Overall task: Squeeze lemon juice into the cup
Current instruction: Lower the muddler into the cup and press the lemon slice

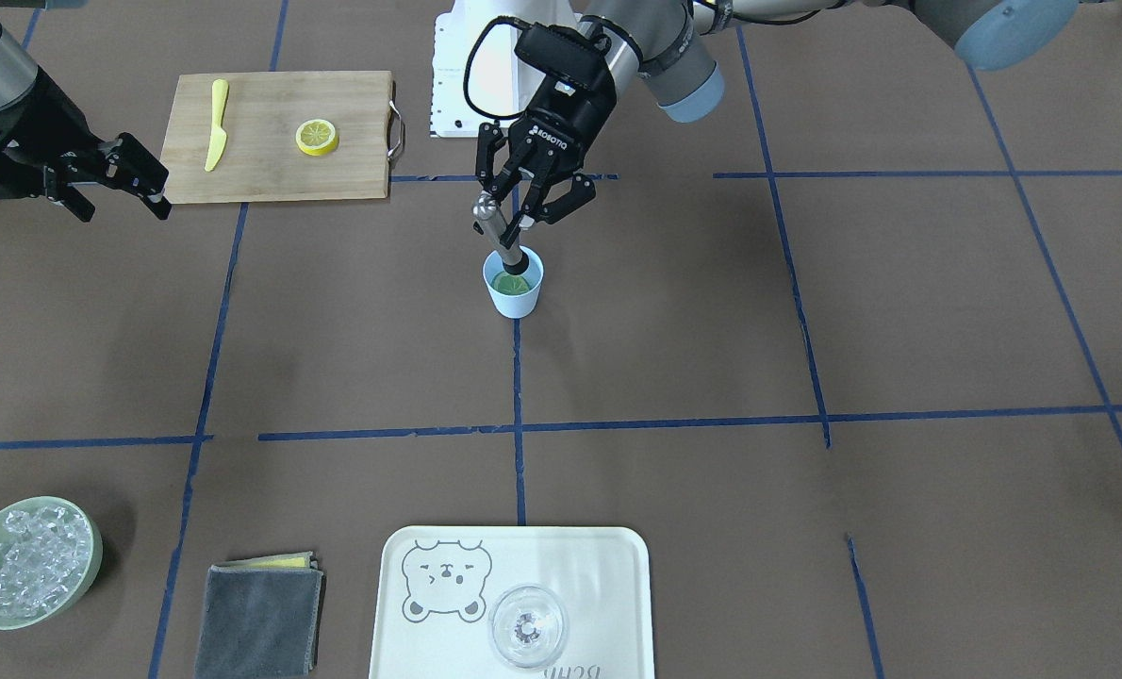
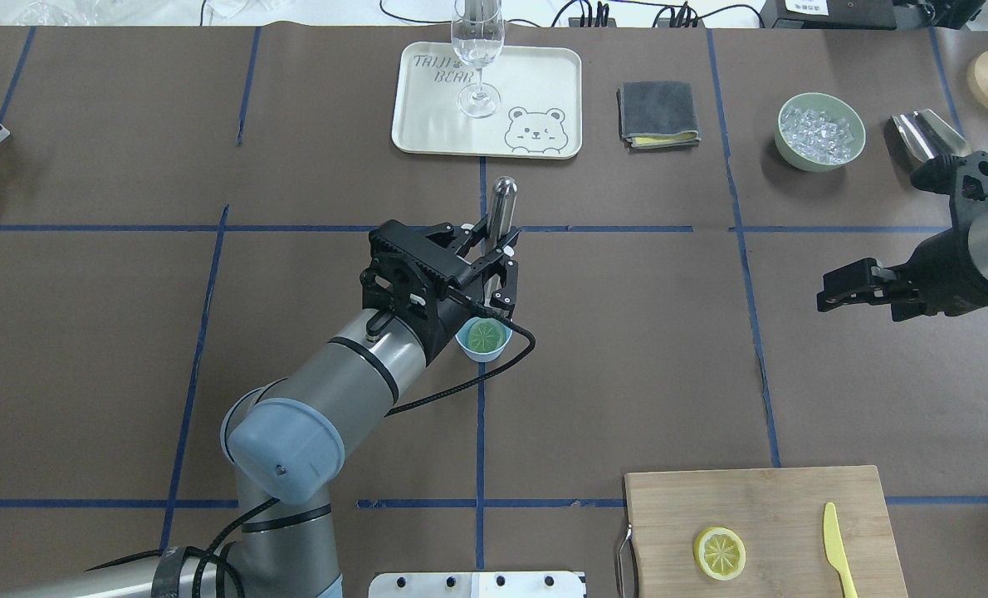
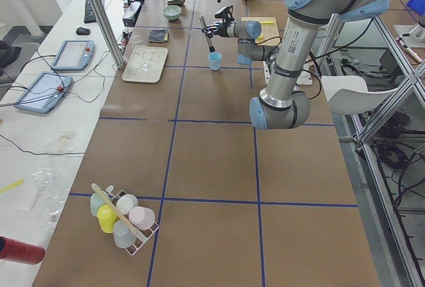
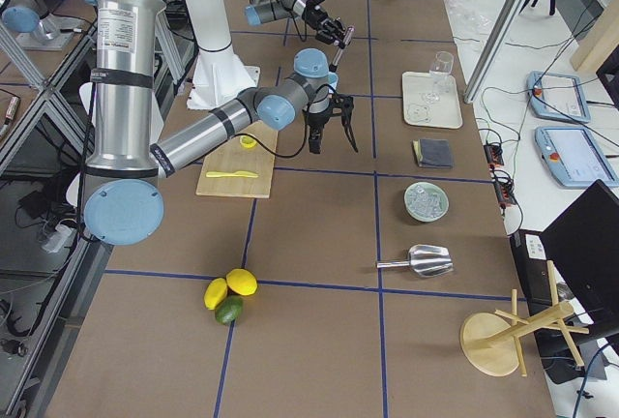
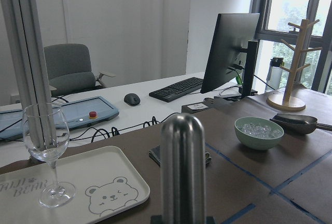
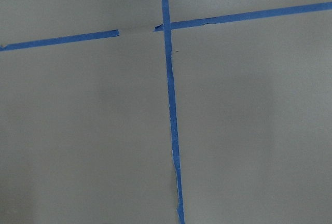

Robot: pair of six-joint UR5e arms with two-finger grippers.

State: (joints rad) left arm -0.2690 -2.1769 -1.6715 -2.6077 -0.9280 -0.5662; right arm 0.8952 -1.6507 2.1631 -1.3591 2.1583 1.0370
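The light-blue cup (image 1: 514, 294) stands near the table's middle, also in the overhead view (image 2: 485, 354). A lemon slice (image 1: 508, 281) lies flat inside it, its segmented face up (image 2: 484, 335). My left gripper (image 1: 521, 206) is above the cup, shut on a metal muddler (image 1: 499, 233) that leans down toward the slice in the cup. The muddler's round top shows in the lower middle of the left wrist view (image 5: 182, 167). A second lemon slice (image 1: 317, 137) lies on the wooden cutting board (image 1: 269, 174). My right gripper (image 1: 120, 203) hangs open and empty beside the board.
A flat yellow knife (image 1: 216, 127) lies on the board. On the operators' side are a cream bear tray (image 1: 608, 566) with a clear glass (image 1: 527, 627), a folded grey cloth (image 1: 259, 618) and a pale green bowl of ice (image 1: 28, 563).
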